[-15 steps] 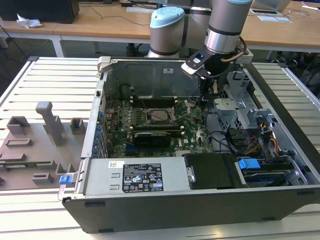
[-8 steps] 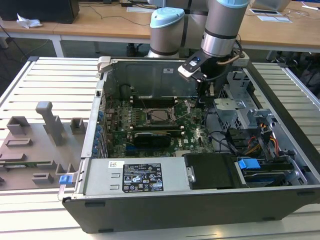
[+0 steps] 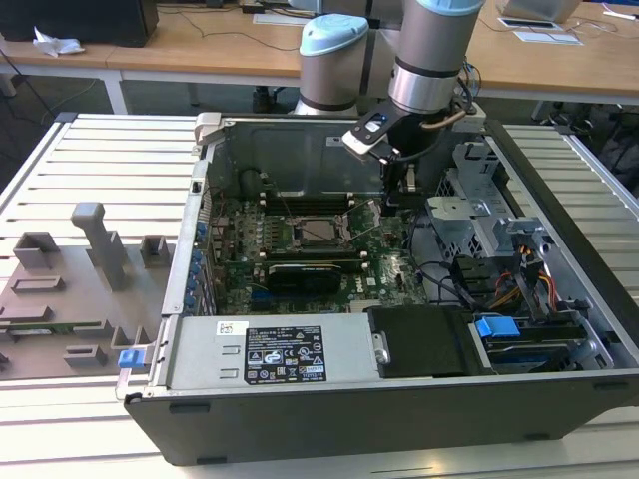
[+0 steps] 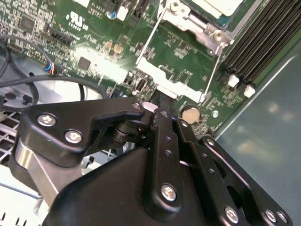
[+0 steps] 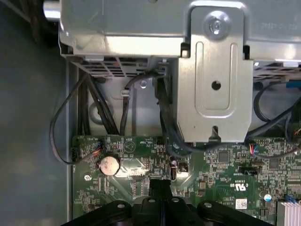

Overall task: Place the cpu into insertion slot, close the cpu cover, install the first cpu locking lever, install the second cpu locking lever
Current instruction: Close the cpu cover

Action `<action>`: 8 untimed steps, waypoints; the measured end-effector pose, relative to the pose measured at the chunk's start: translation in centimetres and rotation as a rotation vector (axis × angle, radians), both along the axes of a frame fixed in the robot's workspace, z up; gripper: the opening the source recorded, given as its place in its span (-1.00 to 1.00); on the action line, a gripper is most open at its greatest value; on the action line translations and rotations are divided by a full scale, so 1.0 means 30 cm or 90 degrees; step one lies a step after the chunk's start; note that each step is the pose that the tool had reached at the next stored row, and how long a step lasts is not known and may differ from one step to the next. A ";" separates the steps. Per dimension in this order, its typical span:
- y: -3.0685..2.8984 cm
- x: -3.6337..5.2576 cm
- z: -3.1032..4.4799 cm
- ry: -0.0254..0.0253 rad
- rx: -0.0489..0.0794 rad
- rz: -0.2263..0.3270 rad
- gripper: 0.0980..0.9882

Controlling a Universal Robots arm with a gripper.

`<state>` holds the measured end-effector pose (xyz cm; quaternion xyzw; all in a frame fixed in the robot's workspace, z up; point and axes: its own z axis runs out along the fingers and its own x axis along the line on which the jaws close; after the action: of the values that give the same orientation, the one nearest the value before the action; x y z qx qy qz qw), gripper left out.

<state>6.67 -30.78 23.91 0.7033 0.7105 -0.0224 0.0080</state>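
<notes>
The cpu [image 3: 318, 232] lies silver-grey in the insertion slot [image 3: 300, 243] at the middle of the green board. In the second wrist view the cpu [image 4: 217, 5] sits inside the silvery cpu cover [image 4: 200, 26], which lies flat around it. Two thin wire locking levers [image 4: 149, 35] [image 4: 212, 70] run off the socket's corner, and one lever [image 3: 364, 225] stands slanted up. My gripper [image 3: 392, 207] hangs just to the exterior view's right of the socket, over the board's edge. Its black fingertips meet [image 4: 157, 104] [image 5: 160, 184], shut, with nothing seen between them.
Black memory slots [image 4: 263, 42] run beside the socket. A coin battery [image 5: 108, 165] lies on the board close to the fingertips. A metal drive cage [image 5: 214, 70] and black cables [image 5: 127, 108] stand beyond. The power supply [image 3: 270, 351] fills the case front; a grey fixture tray [image 3: 70, 289] lies outside.
</notes>
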 end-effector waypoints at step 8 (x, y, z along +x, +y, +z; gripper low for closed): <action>0.000 -0.036 0.000 -0.0003 0.000 0.000 -0.98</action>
<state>5.59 -30.78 23.92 0.7033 0.7105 -0.0223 0.0082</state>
